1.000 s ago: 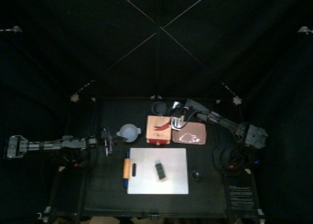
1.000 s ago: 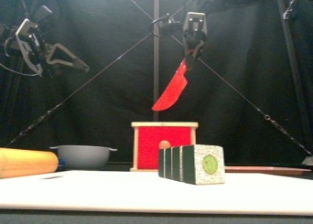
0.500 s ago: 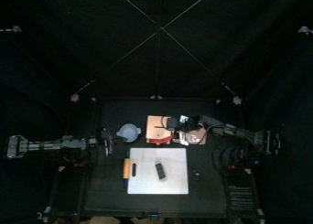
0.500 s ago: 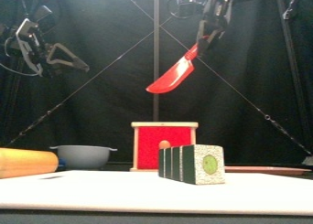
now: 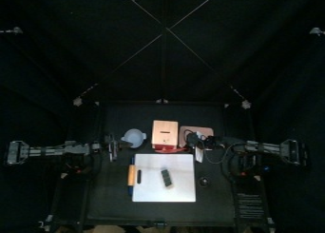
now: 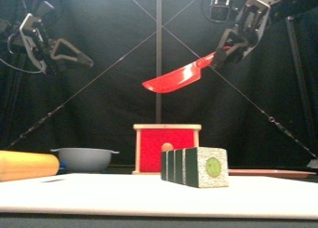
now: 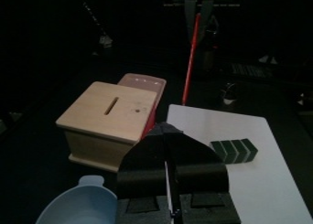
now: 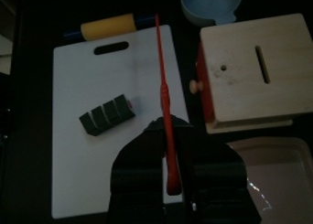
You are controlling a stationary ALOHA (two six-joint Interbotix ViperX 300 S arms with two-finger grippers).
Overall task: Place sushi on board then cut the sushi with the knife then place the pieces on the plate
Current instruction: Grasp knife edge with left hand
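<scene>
The red toy knife [image 6: 180, 76] hangs high in the air, its blade nearly level and pointing left. My right gripper [image 6: 236, 44] is shut on its handle; in the top view that gripper [image 5: 203, 146] is just behind the white cutting board's back right corner. From the right wrist the knife [image 8: 164, 100] runs out over the board [image 8: 86, 164] beside the sushi roll [image 8: 106, 115]. The dark green sushi roll [image 6: 195, 167] lies whole on the board [image 6: 159, 194]. My left gripper [image 5: 112, 147] rests shut at the table's left, holding nothing.
A pale wooden box with a red drawer front [image 6: 168, 148] stands behind the board. A blue-grey bowl [image 6: 85, 157] sits left of it. An orange rolling pin [image 6: 25, 164] lies by the board's left edge. The pink tray [image 8: 281, 168] lies right of the box.
My right arm has swung out to the right and drawn back from above the box. The knife has tipped from hanging almost straight down to nearly level. The left arm has stayed still.
</scene>
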